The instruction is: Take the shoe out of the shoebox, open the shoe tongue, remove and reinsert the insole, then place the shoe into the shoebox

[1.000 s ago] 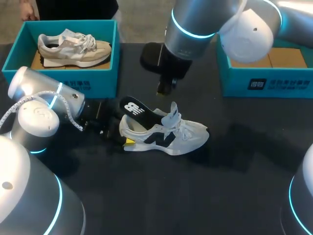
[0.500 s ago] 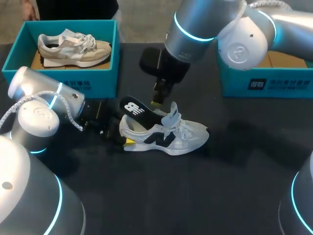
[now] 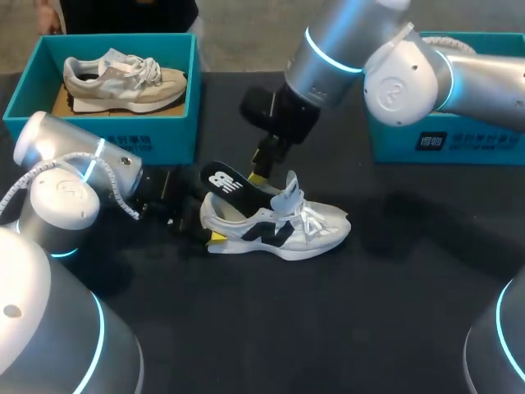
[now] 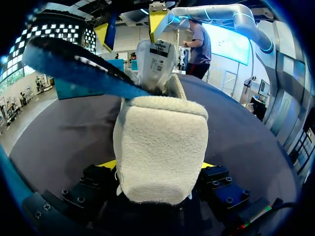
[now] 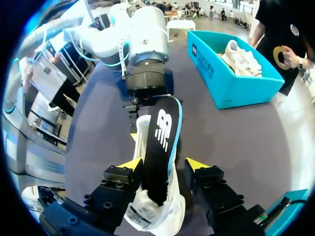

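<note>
Head view: grey-and-white mesh sneaker with a black side logo stands on its sole on the dark tabletop, outside both boxes, with its black foam insole jutting up out of the collar over the heel. Left gripper clasps the heel from both sides. Right gripper hangs just above the tongue, fingers spread to either side of the insole without pinching it. Teal cardboard shoebox stands at right; second teal box, far left, holds a beige sneaker

My left hand lies low, clamped on the heel of the shoe; my right hand hangs above, fingers spread.
</note>
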You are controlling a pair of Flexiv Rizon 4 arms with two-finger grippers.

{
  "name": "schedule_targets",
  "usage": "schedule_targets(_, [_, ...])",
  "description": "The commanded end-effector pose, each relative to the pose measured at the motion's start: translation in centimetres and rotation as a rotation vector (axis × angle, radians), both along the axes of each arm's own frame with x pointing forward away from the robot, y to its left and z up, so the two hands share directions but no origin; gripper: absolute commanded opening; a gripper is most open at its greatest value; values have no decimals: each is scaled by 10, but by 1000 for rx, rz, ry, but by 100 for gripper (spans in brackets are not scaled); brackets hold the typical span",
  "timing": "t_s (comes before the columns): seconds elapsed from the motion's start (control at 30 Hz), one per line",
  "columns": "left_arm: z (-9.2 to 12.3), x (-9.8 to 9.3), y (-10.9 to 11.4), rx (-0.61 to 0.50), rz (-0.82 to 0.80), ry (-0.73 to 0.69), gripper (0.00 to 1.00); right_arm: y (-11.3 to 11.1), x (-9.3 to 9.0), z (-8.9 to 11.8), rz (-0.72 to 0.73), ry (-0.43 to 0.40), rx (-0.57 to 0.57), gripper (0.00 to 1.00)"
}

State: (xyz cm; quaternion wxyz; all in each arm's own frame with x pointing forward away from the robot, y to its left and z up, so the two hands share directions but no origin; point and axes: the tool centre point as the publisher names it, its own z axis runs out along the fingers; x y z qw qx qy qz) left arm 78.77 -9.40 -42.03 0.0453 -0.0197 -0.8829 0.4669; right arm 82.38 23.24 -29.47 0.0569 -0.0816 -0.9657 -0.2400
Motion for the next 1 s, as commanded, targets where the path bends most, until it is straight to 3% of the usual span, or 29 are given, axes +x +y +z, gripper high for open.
schedule_targets(0.03, [-6, 0, -2, 4, -1, 1, 0, 5, 7, -14, 12, 39, 33, 54])
schedule_targets(0.33, [-6, 0, -2, 4, -1, 1, 0, 15, 9, -25, 23, 68, 50, 56])
schedule_targets(1.0, [-6, 0, -2, 4, -1, 1, 0, 32, 0, -43, 44, 112, 89, 47])
